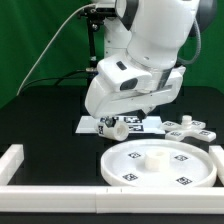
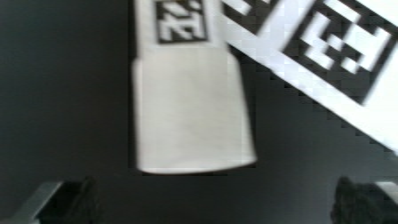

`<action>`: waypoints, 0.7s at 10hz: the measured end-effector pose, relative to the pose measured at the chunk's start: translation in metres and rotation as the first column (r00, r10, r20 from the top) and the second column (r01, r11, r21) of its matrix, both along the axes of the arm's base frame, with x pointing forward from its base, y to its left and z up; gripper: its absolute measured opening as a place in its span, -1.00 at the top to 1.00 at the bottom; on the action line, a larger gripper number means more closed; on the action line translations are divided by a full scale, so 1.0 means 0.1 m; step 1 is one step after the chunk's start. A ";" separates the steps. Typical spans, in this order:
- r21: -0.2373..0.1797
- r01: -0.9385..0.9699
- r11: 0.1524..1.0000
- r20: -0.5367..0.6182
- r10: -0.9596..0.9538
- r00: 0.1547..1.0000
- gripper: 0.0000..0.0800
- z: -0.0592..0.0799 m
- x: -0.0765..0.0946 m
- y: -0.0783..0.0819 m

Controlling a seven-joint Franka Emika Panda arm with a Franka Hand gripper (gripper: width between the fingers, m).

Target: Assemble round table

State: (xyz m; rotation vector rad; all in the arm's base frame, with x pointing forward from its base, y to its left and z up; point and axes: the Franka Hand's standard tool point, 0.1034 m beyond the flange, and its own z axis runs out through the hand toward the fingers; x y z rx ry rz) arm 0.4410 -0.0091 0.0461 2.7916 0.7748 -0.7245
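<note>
Border rail (image 1: 22, 163): nearest, along the front edge of the worktop (image 1: 50, 120) and up the exterior view's left; no part of the kit.
Round disc (image 1: 140, 168): flat on the worktop just behind the rail, toward the exterior view's right, tagged face up; carrying a raised centre hub (image 1: 155, 154) with nothing fitted into it.
Leg (image 2: 192, 110): on its side on the black worktop beyond the disc, tag at one end, just beside the marker board (image 2: 347, 45); touching the board's edge or not, cannot tell. Loose, joined to nothing.
Cross-shaped foot (image 1: 188, 127): farther back on the exterior view's right, lying flat by the marker board, well apart from the leg, unattached.
Done so far: by the look of it, nothing; three separate parts on the worktop.
Left to do: judged to be everything. Leg to be lifted, stood up and fixed into the hub, then the foot fixed onto the leg.
Step in hand: probably an approach for a grasp on the leg.
Fingers (image 2: 63, 198): spread wide and empty, gripping nothing. Both tips low over the worktop in the wrist view, one to each side of the leg's line, short of its near end, touching neither leg nor board as far as visible.
</note>
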 end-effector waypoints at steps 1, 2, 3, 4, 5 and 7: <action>-0.100 0.053 0.994 -0.016 -0.055 0.998 -0.62 -0.01 -0.02 0.01; -0.133 0.056 0.990 -0.058 -0.065 0.996 -0.62 -0.06 -0.04 0.04; -0.155 0.053 0.987 -0.103 -0.070 0.992 -0.62 -0.07 -0.05 0.04; -0.167 0.051 0.985 -0.124 -0.072 0.990 -0.62 -0.08 -0.04 0.04; -0.163 0.051 0.985 -0.116 -0.070 0.991 -0.62 -0.09 -0.03 0.04; -0.182 0.060 0.982 -0.121 -0.083 0.989 -0.62 -0.12 -0.05 -0.03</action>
